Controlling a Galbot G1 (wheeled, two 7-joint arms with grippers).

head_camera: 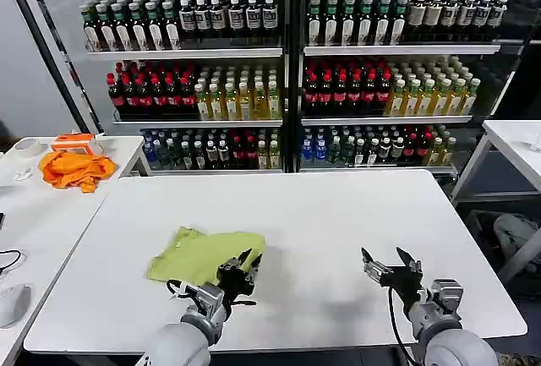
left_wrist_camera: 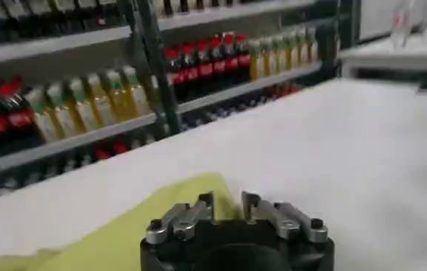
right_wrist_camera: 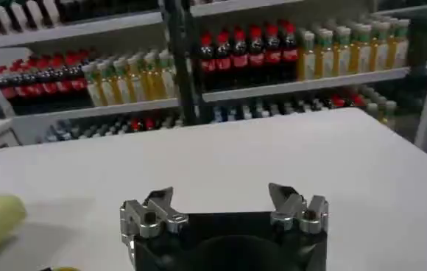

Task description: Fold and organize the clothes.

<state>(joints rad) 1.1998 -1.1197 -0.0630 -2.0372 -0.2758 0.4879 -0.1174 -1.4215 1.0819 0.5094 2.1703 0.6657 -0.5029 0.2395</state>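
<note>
The yellow-green T-shirt (head_camera: 205,254) lies on the white table (head_camera: 321,214) as a compact, roughly rectangular bundle, already folded over at least once by the look of it; one sleeve or corner pokes out at its far left, and the edges are uneven, so I judge the folding partly done, with a final fold, squaring up and placing still left; the orange cloth heap (head_camera: 76,169) sits well apart on the side table (head_camera: 34,214) at about ten o'clock from the shirt.

The left gripper (head_camera: 242,266) hovers at the shirt's near right corner, at roughly four o'clock from the bundle's middle; in the left wrist view the left gripper (left_wrist_camera: 228,210) has its jaws released with a narrow gap, nothing between them, and the fabric (left_wrist_camera: 125,236) lies just beyond and beneath the fingertips; I cannot tell whether they touch it.

The right gripper (head_camera: 390,266) waits over bare table at three o'clock from the shirt, well apart from it, jaws spread wide and empty.
</note>
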